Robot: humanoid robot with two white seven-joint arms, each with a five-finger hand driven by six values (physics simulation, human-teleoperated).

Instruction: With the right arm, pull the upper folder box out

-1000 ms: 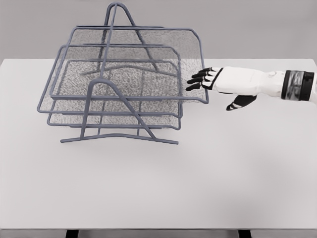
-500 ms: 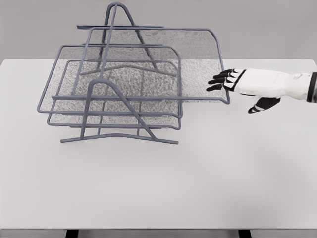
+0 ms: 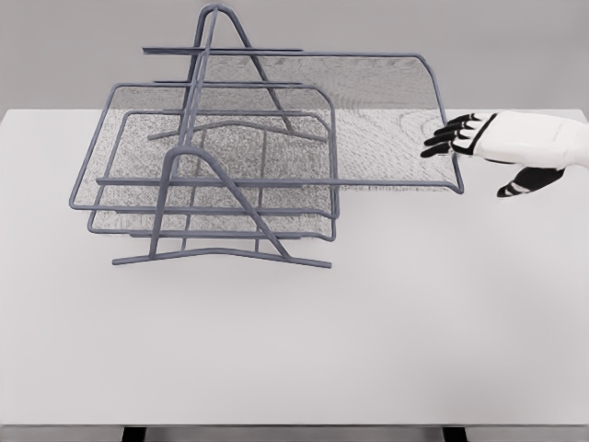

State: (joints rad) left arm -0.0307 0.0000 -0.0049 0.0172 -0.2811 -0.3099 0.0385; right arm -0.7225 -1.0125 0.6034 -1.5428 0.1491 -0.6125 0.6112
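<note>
The grey wire rack (image 3: 222, 255) stands on the left half of the table and carries three mesh trays. Its upper tray (image 3: 368, 120) sticks far out to the right, with its right rim near x 500. My right hand (image 3: 467, 158) comes in from the right edge at that rim. Its black fingers (image 3: 444, 138) curl over the tray's right end, and the thumb (image 3: 521, 183) hangs lower, off to the right. The tray's left part still lies inside the rack's frame. My left arm does not show.
The middle tray (image 3: 110, 147) and the lower tray (image 3: 212, 225) sit pushed in, reaching toward the left. The white table (image 3: 368, 350) spreads wide in front of and to the right of the rack.
My right hand has travelled to the right, and the upper tray has slid out with it, by about 80 pixels. The rack and the other two trays stayed put.
</note>
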